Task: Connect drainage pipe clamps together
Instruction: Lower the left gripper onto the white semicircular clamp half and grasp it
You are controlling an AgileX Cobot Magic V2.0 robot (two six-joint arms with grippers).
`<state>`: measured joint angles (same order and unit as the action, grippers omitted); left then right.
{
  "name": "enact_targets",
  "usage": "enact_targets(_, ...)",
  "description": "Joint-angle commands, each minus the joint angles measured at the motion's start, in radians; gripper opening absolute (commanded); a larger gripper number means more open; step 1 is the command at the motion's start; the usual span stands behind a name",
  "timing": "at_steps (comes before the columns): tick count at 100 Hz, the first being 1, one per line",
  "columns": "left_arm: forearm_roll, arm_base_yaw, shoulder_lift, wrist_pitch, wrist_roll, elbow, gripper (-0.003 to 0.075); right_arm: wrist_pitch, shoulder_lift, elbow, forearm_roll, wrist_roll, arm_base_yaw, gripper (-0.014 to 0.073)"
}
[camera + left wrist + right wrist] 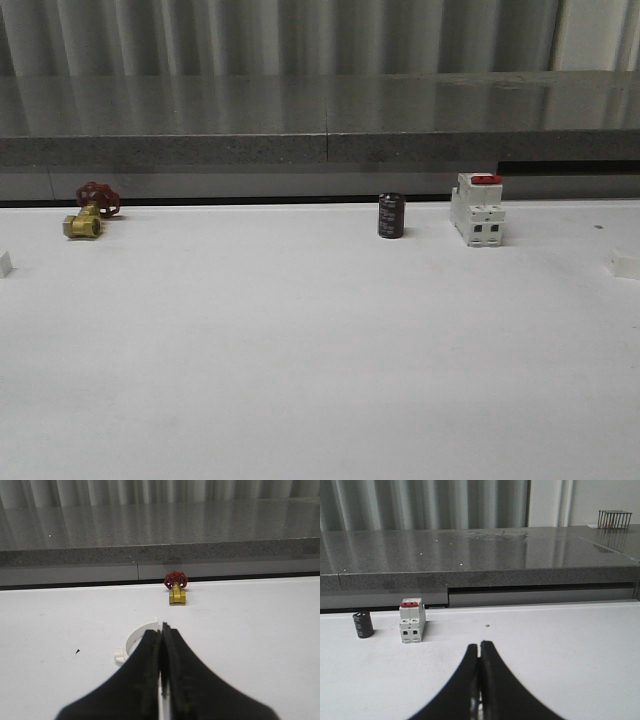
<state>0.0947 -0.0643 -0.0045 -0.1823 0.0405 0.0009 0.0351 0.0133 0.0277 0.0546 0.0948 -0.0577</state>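
One white half-ring drainage pipe clamp (134, 637) lies on the white table, with a small tab at its outer end. Most of it is hidden behind my left gripper (161, 626). That gripper's black fingers are pressed together right in front of the clamp's upper end; they do not touch it. In the right wrist view my right gripper (479, 644) is shut too, with nothing between its fingers and bare table around it.
A brass valve with a red handwheel (88, 212) (176, 587) stands at the back left. A black cylinder (391, 216) (363, 624) and a white breaker with a red switch (477, 210) (412, 620) stand at the back right. Small white blocks (624, 263) sit at both table sides.
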Motion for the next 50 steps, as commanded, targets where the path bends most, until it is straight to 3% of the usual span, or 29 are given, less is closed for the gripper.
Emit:
enact_targets(1,-0.009,0.001,-0.027,0.074,0.0,0.045,-0.0021,-0.073,0.015,-0.017,-0.001,-0.009,-0.006,-0.0067)
enact_targets(50,0.007,0.001,-0.027,0.082,0.0,0.045,-0.0021,-0.073,0.015,-0.017,-0.001,-0.009,-0.006,-0.0067)
